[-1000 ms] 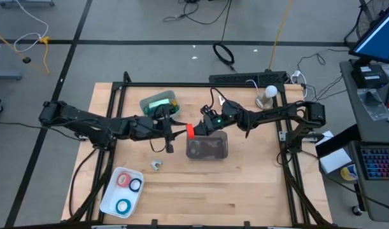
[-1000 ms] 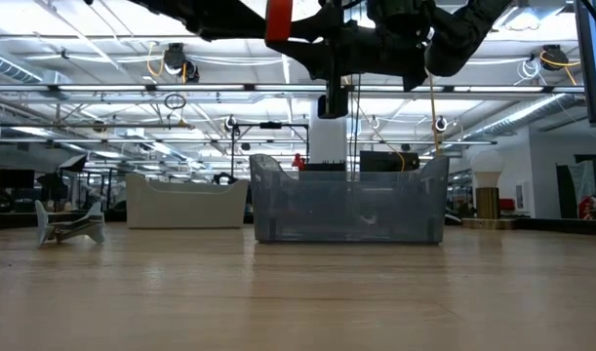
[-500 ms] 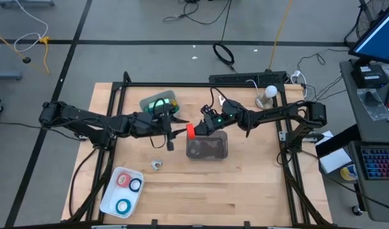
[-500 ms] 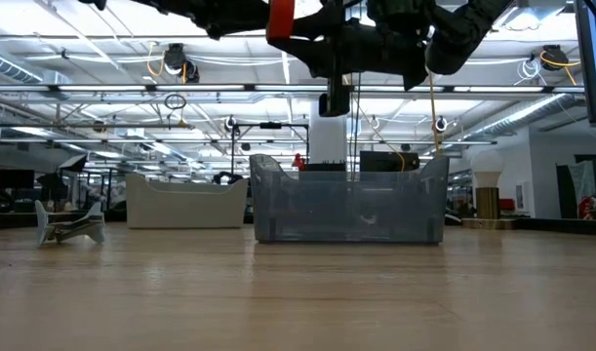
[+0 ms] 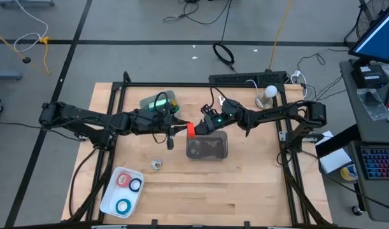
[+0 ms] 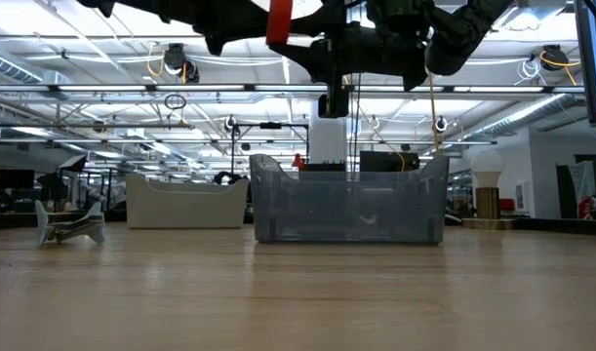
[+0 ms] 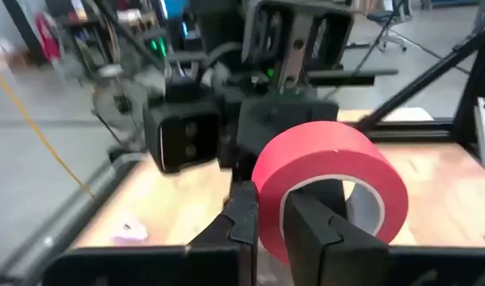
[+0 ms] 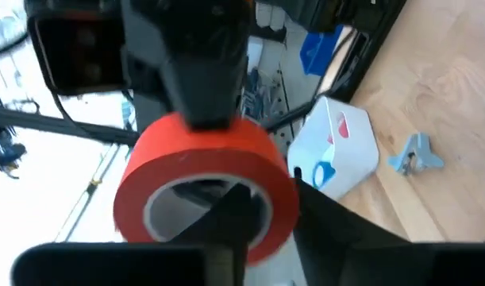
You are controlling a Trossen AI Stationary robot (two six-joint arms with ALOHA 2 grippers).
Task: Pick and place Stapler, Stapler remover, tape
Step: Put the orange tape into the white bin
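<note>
Near the front left corner of the wooden bench [image 5: 245, 191], a white rectangular tray [image 5: 110, 202] holds three small tape rings, red, blue and teal. Just beyond it lies a small pale metal stapler remover [image 5: 156, 165], light and springy, best pinched across its narrow middle. Past that, towards the bench's middle, stands a clear plastic bin [image 5: 207, 147].

Above the bin's left rim, clear of the bench, hangs a broad red tape roll with a pale core [image 7: 329, 183]. The left pincer [image 7: 270, 199] is clenched on its wall, one finger inside the hole and one outside. The right pincer [image 8: 266, 206] reaches the same roll from the other side; whether it grips or has let go cannot be told. The roll looks light and stiff, with a slick outer face, so the wall is probably the surest hold.

Toward the far edge lies the mint-green bar-shaped stapler [image 5: 157, 102], likely heavier and rigid; the left arm hides part of it. The low view cuts off both pincers.
</note>
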